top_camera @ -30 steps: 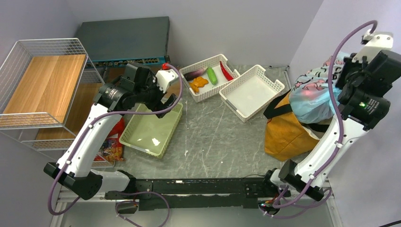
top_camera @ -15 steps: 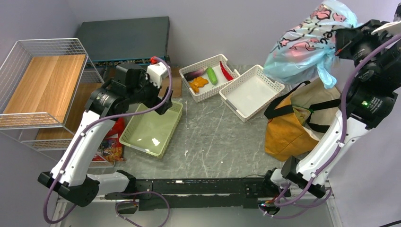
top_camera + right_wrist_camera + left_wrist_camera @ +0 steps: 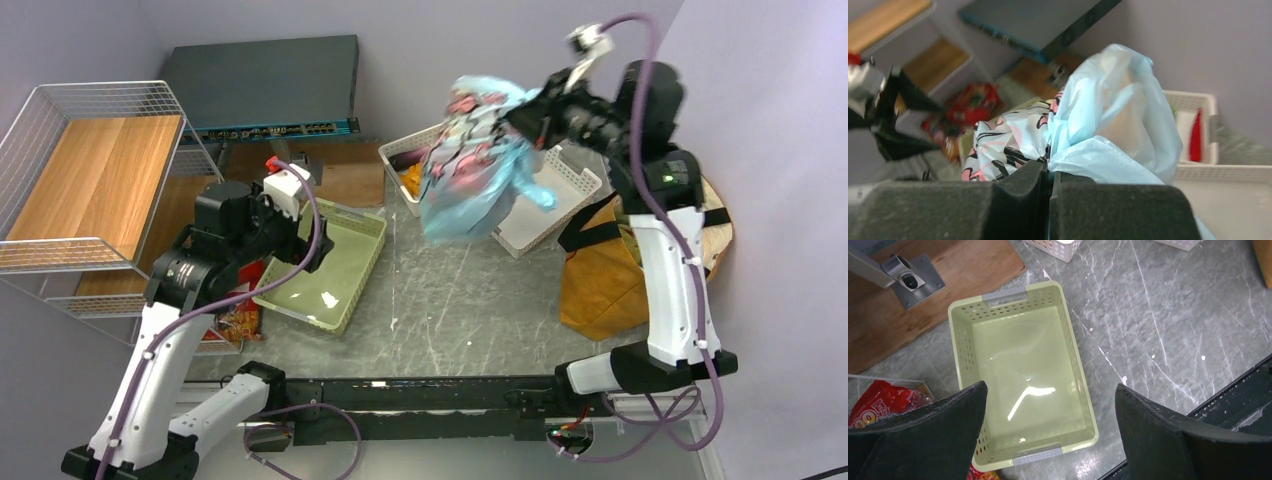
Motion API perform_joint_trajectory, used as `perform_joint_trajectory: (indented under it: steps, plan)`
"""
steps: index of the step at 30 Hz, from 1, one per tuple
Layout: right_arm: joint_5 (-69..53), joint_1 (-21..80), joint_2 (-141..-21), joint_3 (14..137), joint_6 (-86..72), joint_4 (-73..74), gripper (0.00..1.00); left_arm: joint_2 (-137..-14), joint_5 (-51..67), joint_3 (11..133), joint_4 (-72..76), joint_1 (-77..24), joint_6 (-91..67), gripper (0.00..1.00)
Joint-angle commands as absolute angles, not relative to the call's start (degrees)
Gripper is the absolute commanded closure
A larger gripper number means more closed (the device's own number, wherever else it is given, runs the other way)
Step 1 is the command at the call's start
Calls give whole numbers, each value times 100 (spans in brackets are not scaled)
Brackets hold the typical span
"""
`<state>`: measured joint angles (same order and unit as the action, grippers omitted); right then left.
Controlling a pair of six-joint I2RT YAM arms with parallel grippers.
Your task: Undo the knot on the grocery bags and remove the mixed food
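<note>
Holding the light-blue bag over the table
We had our right gripper clamped on it; our left gripper gaped over the green crate.

end effector: jaws wide | green basket beneath | red pack, maybe snacks

The top external camera is mounted above and behind both arm bases, angled down and forward over the whole marble table. The left wrist camera faces almost straight down from moderate height, framing the green basket past the left gripper; the overhead view covers that basket too. The right wrist camera looks nearly level over the right gripper, very close to the light-blue bag, with a white basket beyond; both also appear overhead.
</note>
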<state>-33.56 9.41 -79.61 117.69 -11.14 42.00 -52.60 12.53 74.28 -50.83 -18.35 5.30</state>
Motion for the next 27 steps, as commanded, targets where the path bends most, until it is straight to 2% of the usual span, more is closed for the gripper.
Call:
perform_joint_trajectory:
  steps: [1, 7, 11, 14, 19, 20, 23, 24, 27]
  plan:
    - [-2767, 2015, -7680, 11210, 78, 4156, 100, -4986, 1676, 7253, -5289, -1677, 969, 1]
    - [-2509, 2957, -6788, 8646, 726, 3756, 100, -4564, 1656, 6925, -5696, -1674, 1721, 1]
    - [-2411, 3113, -6294, 7394, 1108, 3843, 100, -4228, 1807, 6799, -5948, -1673, 2232, 1]
    - [-2447, 3180, -6366, 6847, 1223, 3789, 100, -3975, 2268, 6614, -6145, -1677, 2678, 1]
    - [-2263, 3821, -7018, 6433, 1133, 2636, 100, -3822, 2507, 6194, -6250, -1678, 3013, 1]
    - [-2257, 3999, -7180, 6447, 1104, 2514, 98, -3809, 2518, 6098, -6246, -1679, 3109, 1]
    - [-2319, 4622, -7573, 6696, 1363, 2812, 14, -3808, 2566, 5891, -6153, -1677, 3375, 1]
    - [-2328, 4679, -7680, 6940, 1366, 3041, 2, -3825, 2604, 5867, -6134, -1684, 3465, 1]
    - [-2658, 3876, -7949, 7746, 1293, 4100, 0, -3911, 2733, 5980, -6078, -1687, 3565, 1]
